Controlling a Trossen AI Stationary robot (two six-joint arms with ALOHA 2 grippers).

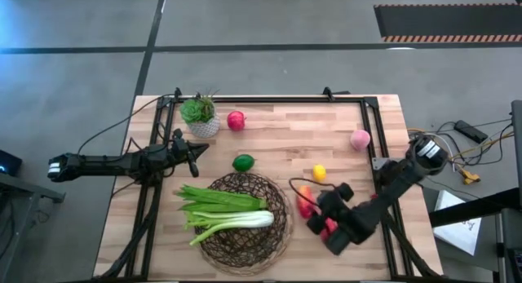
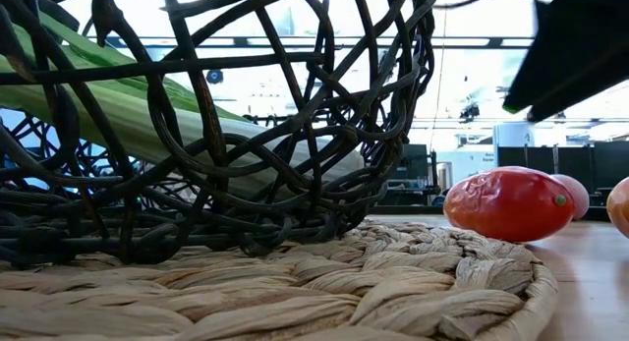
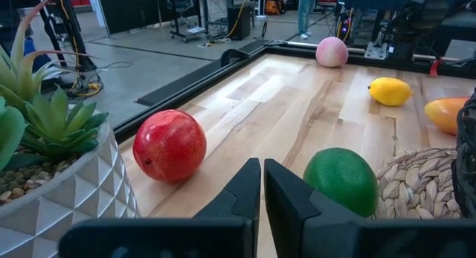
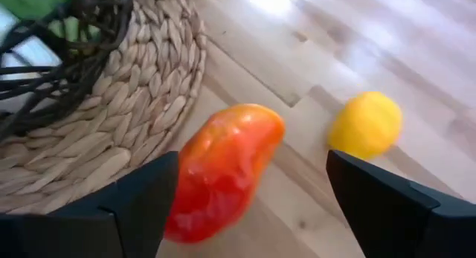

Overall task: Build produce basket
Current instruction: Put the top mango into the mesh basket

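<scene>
Beside basket (image 1: 245, 222) | right gripper (image 4: 253, 195) (fingers spread) | above red-orange fruit (image 4: 223, 169)

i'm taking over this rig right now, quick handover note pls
Right end effector: open, hovering above a red-orange fruit beside the mat, not gripping yet.
Left end effector: shut, idle near the plant.
Done: leafy bunch and leek lie in the basket.
Left on the table: lime, apple, peach, lemon, both red-orange fruits.
</scene>
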